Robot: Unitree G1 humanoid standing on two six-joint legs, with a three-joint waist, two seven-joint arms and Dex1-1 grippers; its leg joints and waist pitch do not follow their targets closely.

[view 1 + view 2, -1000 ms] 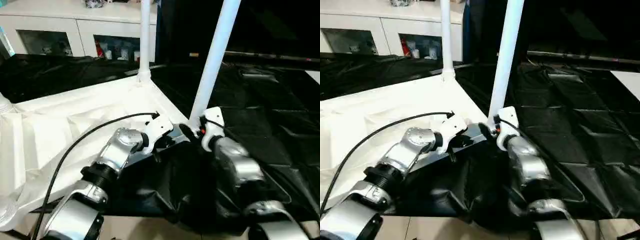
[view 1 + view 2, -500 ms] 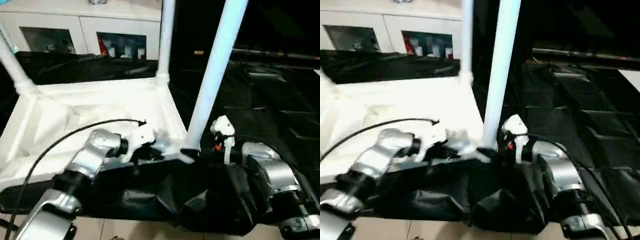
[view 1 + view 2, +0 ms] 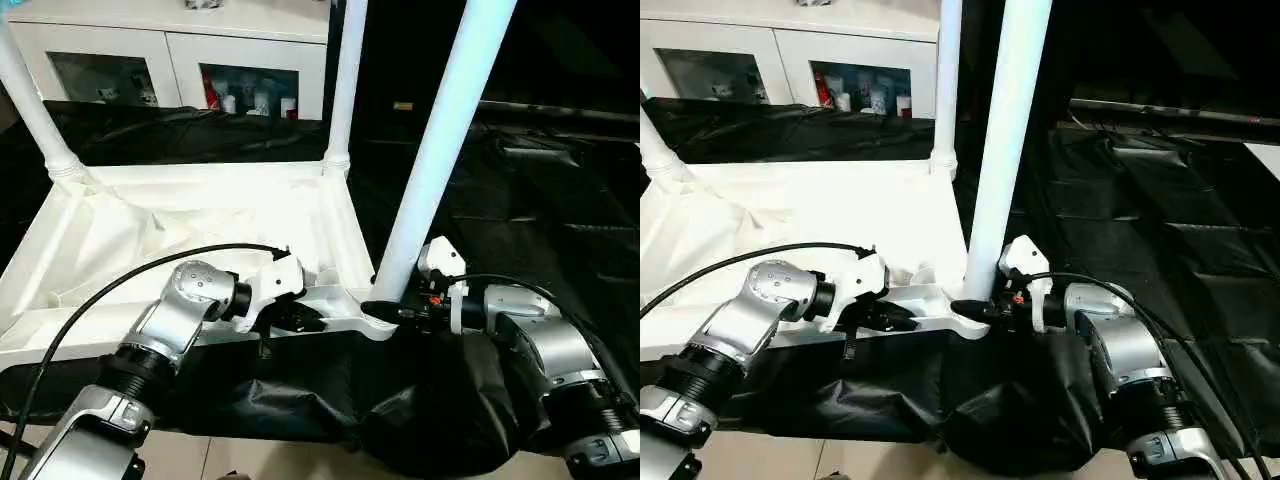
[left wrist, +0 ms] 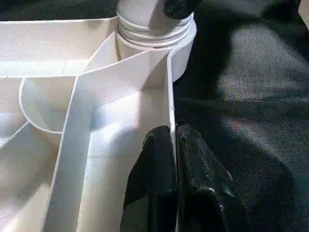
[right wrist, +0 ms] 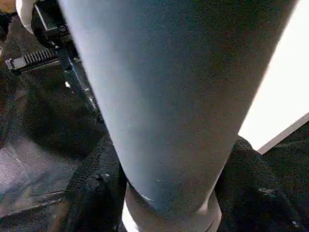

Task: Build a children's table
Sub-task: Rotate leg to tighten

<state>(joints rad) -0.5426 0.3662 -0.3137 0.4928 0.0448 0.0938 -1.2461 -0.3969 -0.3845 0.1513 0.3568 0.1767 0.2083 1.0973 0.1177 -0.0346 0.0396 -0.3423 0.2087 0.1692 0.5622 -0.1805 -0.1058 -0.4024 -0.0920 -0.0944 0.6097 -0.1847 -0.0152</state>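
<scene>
Since a second ago, table turned: third leg (image 3: 30, 110) now in view at far left corner. Upturned tabletop (image 3: 190, 225) on black sheet (image 3: 560, 200). Left end effector (image 4: 175, 145) pinching tabletop's near rim. Right end effector (image 3: 385, 311), fingers (image 5: 91, 193) either side of near corner leg (image 3: 440, 150) base (closure unclear). White cabinet (image 3: 170, 50) behind, bottles inside.

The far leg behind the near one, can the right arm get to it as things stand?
Probably not directly: the near leg stands between the right gripper, whose fingers flank its base, and the far leg; it would have to back off first.
</scene>
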